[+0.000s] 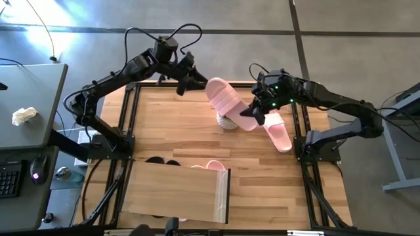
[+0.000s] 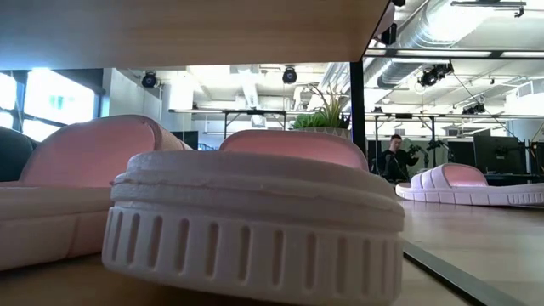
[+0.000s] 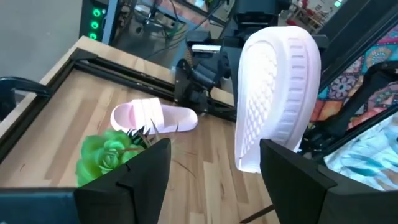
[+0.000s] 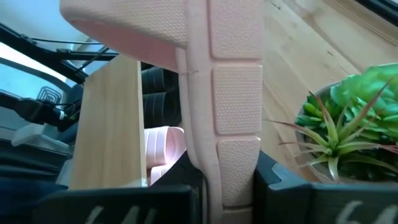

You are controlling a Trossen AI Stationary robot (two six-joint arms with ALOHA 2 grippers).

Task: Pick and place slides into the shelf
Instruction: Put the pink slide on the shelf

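Observation:
A light pink slide (image 1: 226, 101) hangs in the air over the small potted plant (image 1: 228, 122), with my right gripper (image 1: 252, 113) shut on it. The left wrist view shows its ribbed underside (image 3: 273, 93). My left gripper (image 1: 182, 85) hovers open near the middle of the table's far edge, facing that slide and touching nothing. A second pink slide (image 1: 278, 131) lies flat on the table at the right. The light-wood shelf (image 1: 174, 193) stands at the near edge; black slides (image 1: 155, 159) and a pink slide (image 1: 211, 165) poke out from under its top. My right gripper pinches one end of the slide's sole (image 4: 221, 177) between its two fingers, one on each flat face, the textured side edge facing the wrist camera. The fingers come slanting down from the table's right. The slide reaches away from them toward the far left, lifted clear of the table.
The potted plant (image 3: 109, 152) stands mid-table, just under the held slide. The table's black frame (image 1: 131, 118) runs along its edges. In the low view two pink slides (image 2: 255, 221) fill the shelf's space close to the camera. A person (image 2: 395, 157) stands far off in the room.

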